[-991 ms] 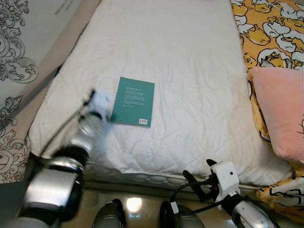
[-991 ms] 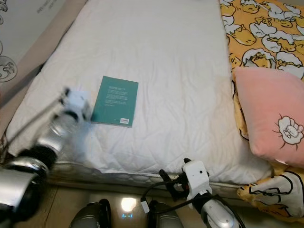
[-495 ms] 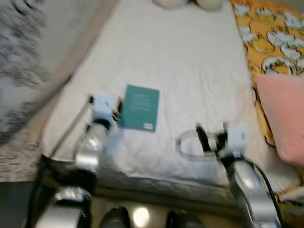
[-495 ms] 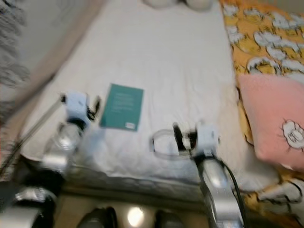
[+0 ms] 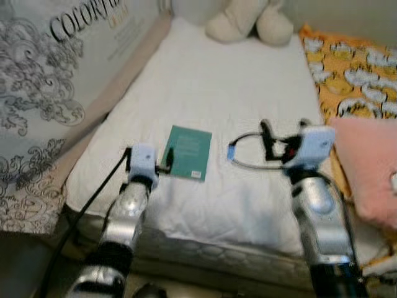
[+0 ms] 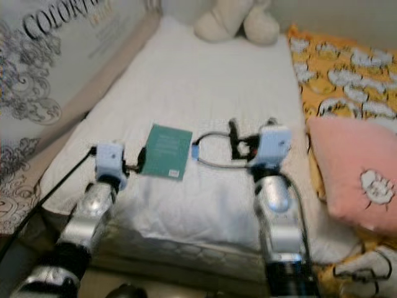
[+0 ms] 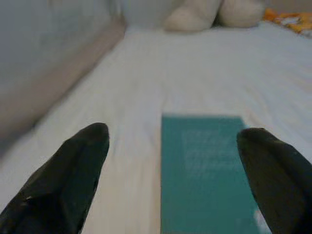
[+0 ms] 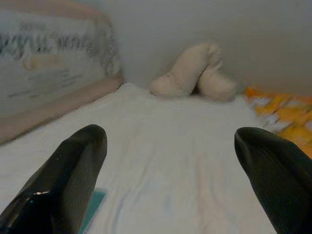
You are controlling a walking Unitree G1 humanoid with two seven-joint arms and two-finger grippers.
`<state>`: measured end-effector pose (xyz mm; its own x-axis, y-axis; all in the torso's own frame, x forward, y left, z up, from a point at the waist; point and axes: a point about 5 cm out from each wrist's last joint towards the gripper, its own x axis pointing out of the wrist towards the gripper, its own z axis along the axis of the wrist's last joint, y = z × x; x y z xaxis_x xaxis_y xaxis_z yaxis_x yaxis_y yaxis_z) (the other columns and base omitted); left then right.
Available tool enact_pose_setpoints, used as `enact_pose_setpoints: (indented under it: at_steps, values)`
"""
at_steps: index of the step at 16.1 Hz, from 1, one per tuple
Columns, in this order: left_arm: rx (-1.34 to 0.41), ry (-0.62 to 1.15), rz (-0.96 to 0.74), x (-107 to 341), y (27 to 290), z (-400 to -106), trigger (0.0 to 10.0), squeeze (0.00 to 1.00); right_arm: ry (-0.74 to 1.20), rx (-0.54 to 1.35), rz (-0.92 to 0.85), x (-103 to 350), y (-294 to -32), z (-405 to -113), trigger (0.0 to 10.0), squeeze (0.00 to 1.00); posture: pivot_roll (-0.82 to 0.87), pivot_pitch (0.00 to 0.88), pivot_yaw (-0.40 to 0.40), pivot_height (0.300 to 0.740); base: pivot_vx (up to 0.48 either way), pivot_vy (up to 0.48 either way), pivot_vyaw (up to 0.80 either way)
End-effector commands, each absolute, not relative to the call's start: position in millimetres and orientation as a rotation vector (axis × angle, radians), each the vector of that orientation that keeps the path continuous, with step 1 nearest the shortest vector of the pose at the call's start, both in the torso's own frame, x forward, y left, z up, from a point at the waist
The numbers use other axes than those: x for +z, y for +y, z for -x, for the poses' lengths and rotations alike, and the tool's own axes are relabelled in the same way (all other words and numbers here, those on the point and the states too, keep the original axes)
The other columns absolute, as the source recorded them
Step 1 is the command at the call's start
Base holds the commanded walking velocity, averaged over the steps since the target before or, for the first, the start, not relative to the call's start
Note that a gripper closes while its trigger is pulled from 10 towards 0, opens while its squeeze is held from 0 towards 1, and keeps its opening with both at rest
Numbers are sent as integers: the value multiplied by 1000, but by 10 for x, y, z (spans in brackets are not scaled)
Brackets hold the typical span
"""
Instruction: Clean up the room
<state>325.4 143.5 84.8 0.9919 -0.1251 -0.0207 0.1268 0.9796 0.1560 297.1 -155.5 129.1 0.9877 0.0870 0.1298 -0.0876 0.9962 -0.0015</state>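
Observation:
A teal book (image 5: 189, 152) lies flat on the white mattress (image 5: 236, 81), near its front left part. My left gripper (image 5: 166, 160) hovers low just left of the book's near corner. In the left wrist view this gripper (image 7: 173, 134) is open, and the book (image 7: 204, 170) lies between and beyond its black fingers (image 7: 73, 165). My right gripper (image 5: 267, 131) is raised above the mattress to the right of the book. It is open with nothing in it (image 8: 169, 132), and a teal corner of the book (image 8: 95, 202) shows low beside one finger.
A cream plush toy (image 5: 248, 22) rests at the head of the bed. A pink pillow (image 5: 372, 167) and a yellow patterned blanket (image 5: 353, 68) lie along the right side. A grey ornamented panel (image 5: 49, 93) borders the bed's left side.
The camera has tilted up toward the head of the bed. The right arm rose from below the mattress edge to over the bed. The left gripper reached forward beside the book.

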Motion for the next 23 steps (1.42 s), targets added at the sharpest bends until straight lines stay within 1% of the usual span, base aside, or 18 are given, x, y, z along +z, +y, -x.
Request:
enact_pose_setpoints:
  at_steps: [1, 3, 5, 7, 10, 13, 17, 23]
  values:
    - [-151, -23, -168, 946, 1346, -3305, 10000, 0, -43, 80, 35, 1080, -1563, -2930, 10000, 0, -54, 0, 25, 740, 0, -458, 0]
    - [-144, -11, -143, 939, 1330, -3320, 10000, 0, 5, 50, 29, 954, -1558, -2882, 10000, 0, -59, 0, 33, 740, 0, -454, 0]
    - [-128, 21, -103, 862, 1292, -3279, 10000, 0, -17, 30, 25, 979, -1591, -2849, 10000, 0, -71, 0, 31, 740, 0, -442, 0]
    - [-126, 22, -100, 839, 1276, -3273, 10000, 0, -53, 16, 67, 1033, -1640, -2860, 10000, 0, -77, 0, 22, 740, 0, -431, 0]
    - [-114, 1, -94, 886, 1305, -3309, 10000, 0, -182, -33, 109, 1302, -1721, -2911, 10000, 0, -78, 0, 16, 740, 250, -407, 0]
    - [-159, -40, -135, 996, 1250, -3380, 10000, 0, -131, -59, 97, 1196, -1778, -2919, 10000, 0, -75, 0, 20, 740, 280, -386, 0]
    - [-166, -40, -148, 1037, 1270, -3444, 10000, 0, -133, -57, 106, 1159, -1730, -2893, 10000, 0, -82, 0, 40, 740, 313, -360, 0]
    - [-174, -49, -126, 1064, 1207, -3471, 10000, 0, -129, -73, 117, 1143, -1777, -2834, 10000, 0, -93, 0, 41, 740, 323, -352, 0]
